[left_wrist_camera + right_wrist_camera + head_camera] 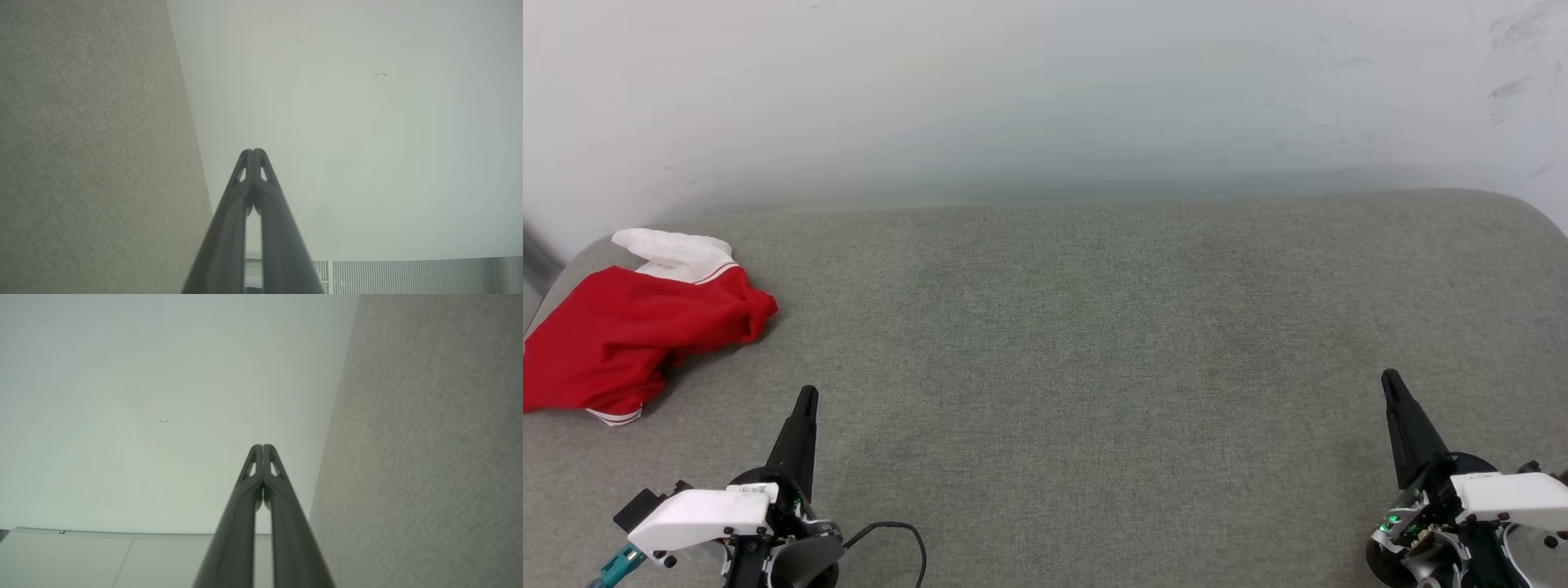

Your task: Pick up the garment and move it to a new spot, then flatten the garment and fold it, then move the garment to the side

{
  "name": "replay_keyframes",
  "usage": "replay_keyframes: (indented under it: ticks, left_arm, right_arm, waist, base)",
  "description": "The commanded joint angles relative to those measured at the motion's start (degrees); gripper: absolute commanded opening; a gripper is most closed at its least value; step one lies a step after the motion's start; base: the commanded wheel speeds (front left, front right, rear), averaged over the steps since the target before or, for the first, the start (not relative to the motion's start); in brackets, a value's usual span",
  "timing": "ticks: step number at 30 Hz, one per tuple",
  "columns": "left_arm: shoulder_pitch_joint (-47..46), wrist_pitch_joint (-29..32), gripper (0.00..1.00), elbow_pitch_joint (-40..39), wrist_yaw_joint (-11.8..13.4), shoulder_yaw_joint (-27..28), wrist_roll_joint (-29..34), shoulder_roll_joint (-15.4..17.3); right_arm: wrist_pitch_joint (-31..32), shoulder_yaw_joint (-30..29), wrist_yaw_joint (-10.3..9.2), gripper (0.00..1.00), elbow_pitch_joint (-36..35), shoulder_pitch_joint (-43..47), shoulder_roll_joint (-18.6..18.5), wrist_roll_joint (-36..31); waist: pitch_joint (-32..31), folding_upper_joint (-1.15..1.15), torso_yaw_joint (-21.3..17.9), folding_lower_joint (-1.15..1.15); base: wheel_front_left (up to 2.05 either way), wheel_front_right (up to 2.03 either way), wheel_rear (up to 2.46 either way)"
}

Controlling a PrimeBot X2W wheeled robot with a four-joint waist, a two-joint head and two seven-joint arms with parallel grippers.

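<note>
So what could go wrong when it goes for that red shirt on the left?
The garment lies bunched, so a pinch may catch several layers and make flattening harder. It sits at the left edge of the grey surface; a nudge might push it off. The left gripper is shut and apart from it; unopened, it would only shove the cloth.

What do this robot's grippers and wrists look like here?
The left gripper and right gripper have long black tapering fingers with slotted tips and white wrist covers. A black cable loops beside the left wrist, with a teal connector; green lights glow on the right wrist.
</note>
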Motion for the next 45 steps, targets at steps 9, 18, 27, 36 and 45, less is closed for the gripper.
replay_keyframes:
  ticks: [9, 18, 27, 36, 45]
  left_arm:
    - [-0.42, 0.25, 0.0, 0.01, -0.23, 0.16, 0.1, -0.06]
    - [-0.42, 0.25, 0.0, 0.01, -0.23, 0.16, 0.09, -0.06]
    - [-0.42, 0.25, 0.0, 0.01, -0.23, 0.16, 0.09, -0.06]
    - [2.06, -1.11, 1.0, 1.4, 0.07, -0.76, 0.64, -0.21]
    - [3.27, -3.65, 1.0, -0.31, 0.05, -1.74, 2.77, -0.18]
  right_arm:
    - [0.02, 0.04, -0.02, 0.0, 0.04, -0.62, -0.08, -0.25]
    - [0.02, 0.04, -0.02, 0.0, 0.04, -0.62, -0.08, -0.25]
    - [0.02, 0.04, -0.02, 0.0, 0.04, -0.62, -0.08, -0.25]
    - [-1.01, 0.78, -0.01, 1.0, 1.22, 2.12, 0.12, -0.47]
    - [-3.57, 2.16, -0.01, 1.0, -0.66, 3.16, 0.09, -1.79]
  waist:
    - [0.0, 0.0, 0.0, -0.01]
    - [0.0, 0.0, 0.0, -0.01]
    - [0.0, 0.0, 0.0, -0.01]
    - [-0.02, 0.0, -0.05, 0.0]
    - [-0.08, 0.0, -0.14, 0.0]
  base:
    - [0.0, 0.0, 0.0]
    - [0.0, 0.0, 0.0]
    - [0.0, 0.0, 0.0]
    - [0.0, 0.0, 0.0]
    - [0.0, 0.0, 0.0]
